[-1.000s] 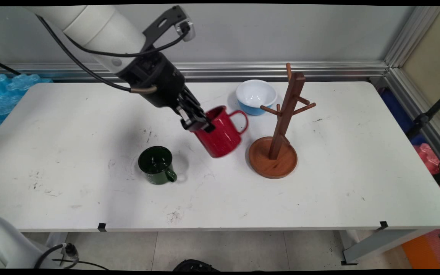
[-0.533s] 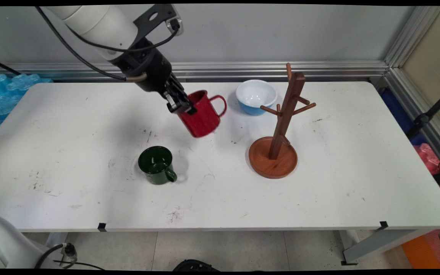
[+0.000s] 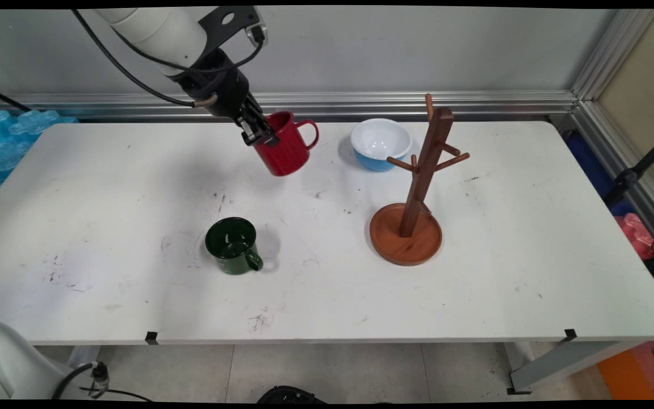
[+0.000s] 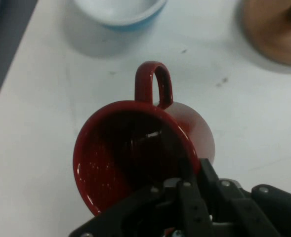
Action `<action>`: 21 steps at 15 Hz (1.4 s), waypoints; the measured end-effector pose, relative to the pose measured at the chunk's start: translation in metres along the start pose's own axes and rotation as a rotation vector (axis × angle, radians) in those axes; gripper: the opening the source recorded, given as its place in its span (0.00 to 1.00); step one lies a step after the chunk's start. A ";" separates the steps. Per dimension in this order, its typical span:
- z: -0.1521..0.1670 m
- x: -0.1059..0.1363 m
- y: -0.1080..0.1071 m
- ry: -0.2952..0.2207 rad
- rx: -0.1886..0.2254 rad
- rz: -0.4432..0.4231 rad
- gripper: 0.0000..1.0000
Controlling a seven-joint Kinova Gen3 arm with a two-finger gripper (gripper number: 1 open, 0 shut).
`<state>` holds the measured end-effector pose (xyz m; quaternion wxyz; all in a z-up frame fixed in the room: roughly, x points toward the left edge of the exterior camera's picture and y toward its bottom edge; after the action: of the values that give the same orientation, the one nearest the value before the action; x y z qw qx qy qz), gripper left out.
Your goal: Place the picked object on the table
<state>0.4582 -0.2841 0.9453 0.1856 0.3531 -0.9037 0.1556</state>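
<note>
2 enamel mugs are in front of you: 1 glossy red mug (image 3: 284,145) with a looped handle, and 1 dark green mug (image 3: 232,245) of the same squat, cylindrical shape. You have the red mug gripped by its rim in the gripper (image 3: 263,136); the jaws are clenched on the wall, 1 finger inside and 1 outside, as the hand view shows (image 4: 192,170). The mug hangs tilted in the air above the far part of the worktop (image 3: 531,244), its handle pointing right toward the bowl (image 3: 381,143).

That 1 bowl is round and smooth, white inside and light blue outside, and it sits near the worktop's far edge. Just right of it and nearer to you stands 1 wooden mug tree (image 3: 418,187): a dark upright post with several short pegs, set in a round, dished, reddish-brown base. The green mug stands upright on the worktop, well apart from the red one, its handle turned to the near right. The worktop is flat, matte white and marked with dark scuffs.
</note>
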 end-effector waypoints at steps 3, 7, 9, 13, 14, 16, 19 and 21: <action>0.013 -0.005 -0.012 -0.030 0.031 0.052 0.00; 0.031 -0.012 -0.015 -0.068 0.045 0.137 0.00; 0.041 -0.016 -0.013 -0.085 0.047 0.180 0.00; 0.059 -0.022 -0.007 -0.113 0.053 0.253 0.00; 0.063 -0.024 -0.005 -0.120 0.054 0.268 0.00; 0.068 -0.026 -0.002 -0.129 0.056 0.290 0.00; 0.078 -0.031 0.005 -0.142 0.056 0.324 0.00; 0.083 -0.034 0.009 -0.149 0.057 0.339 0.00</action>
<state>0.4563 -0.2924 0.8561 0.0792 0.2115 -0.9567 0.1837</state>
